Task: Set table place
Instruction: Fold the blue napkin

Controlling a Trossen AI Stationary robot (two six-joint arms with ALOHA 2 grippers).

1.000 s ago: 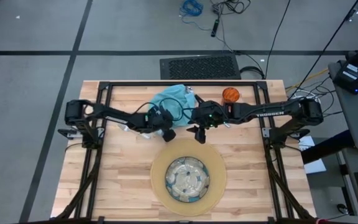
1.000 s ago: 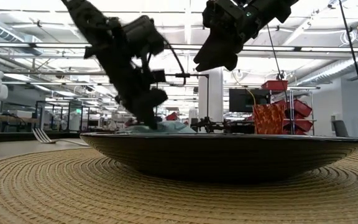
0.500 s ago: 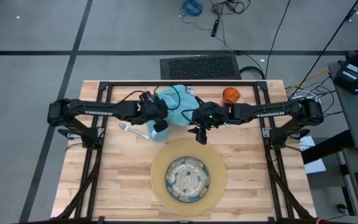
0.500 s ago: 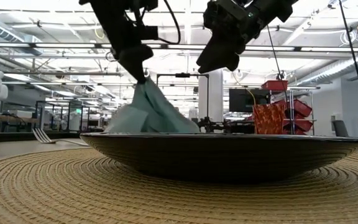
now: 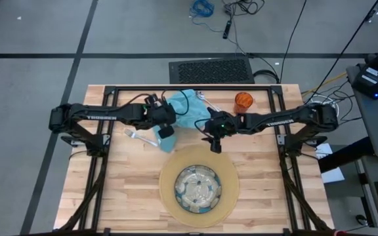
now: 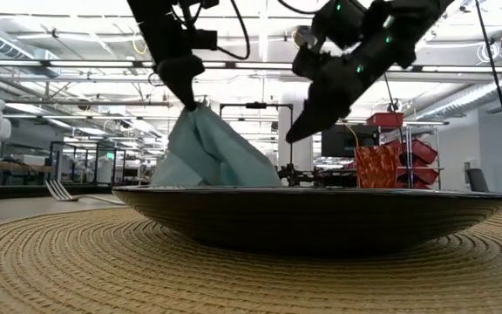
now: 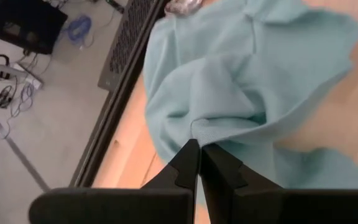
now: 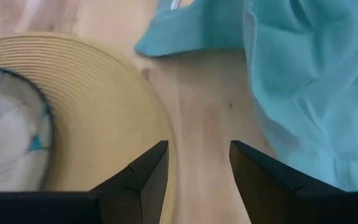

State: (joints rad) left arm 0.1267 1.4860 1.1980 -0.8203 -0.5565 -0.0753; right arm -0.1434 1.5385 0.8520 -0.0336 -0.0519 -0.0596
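Napkin (image 5: 184, 110) pinched by left gripper (image 5: 166, 132), orange cup (image 5: 243, 99) nearby, right gripper (image 5: 216, 145) spread above mat (image 5: 231, 180)

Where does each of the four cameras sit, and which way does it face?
High view: overhead, facing down on the table; both arms show.
Low view: at tabletop height, across the mat; both grippers show.
Left wrist view: left gripper pinching the napkin.
Right wrist view: open right gripper over the wood.
All four share the napkin.

You have one mat (image 5: 199, 187), one plate (image 5: 197, 189), one teal napkin (image 5: 188, 111), one orange cup (image 5: 243, 100) and one fork (image 5: 138, 136) on the surface (image 5: 130, 190), under two arms.
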